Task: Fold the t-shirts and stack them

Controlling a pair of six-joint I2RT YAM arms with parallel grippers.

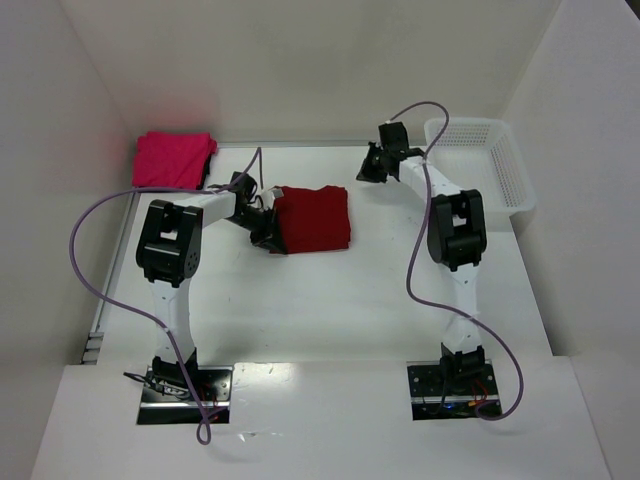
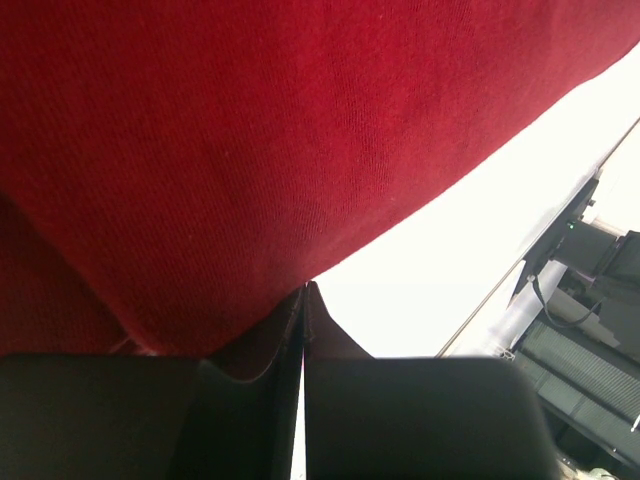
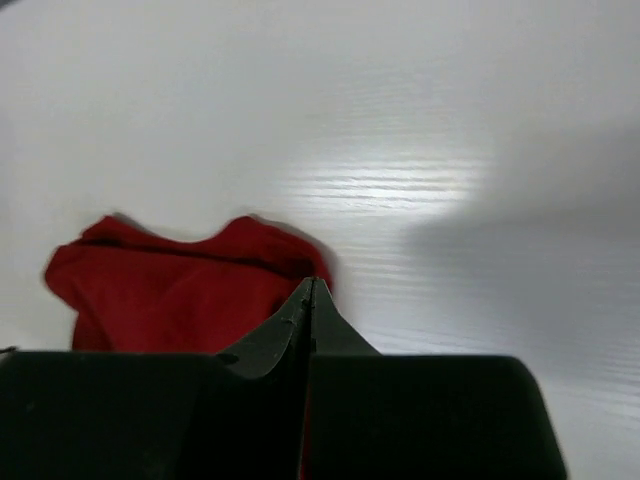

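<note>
The dark crimson t-shirt (image 1: 316,218) lies folded in a rough square at the middle of the table. My left gripper (image 1: 268,234) is at its near-left corner. In the left wrist view the red cloth (image 2: 250,150) fills most of the frame, and its edge runs into the tips of the left gripper (image 2: 305,288), which is shut on it. The magenta-pink t-shirt (image 1: 175,158) sits folded at the back left. My right gripper (image 1: 369,167) hangs behind and to the right of the red shirt, shut (image 3: 312,284) and empty, with the red shirt (image 3: 170,290) beyond its tips.
A white mesh basket (image 1: 490,165) stands at the back right edge of the table. White walls close in the back and both sides. Purple cables loop off both arms. Bare white table (image 1: 330,300) lies between the red shirt and the arm bases.
</note>
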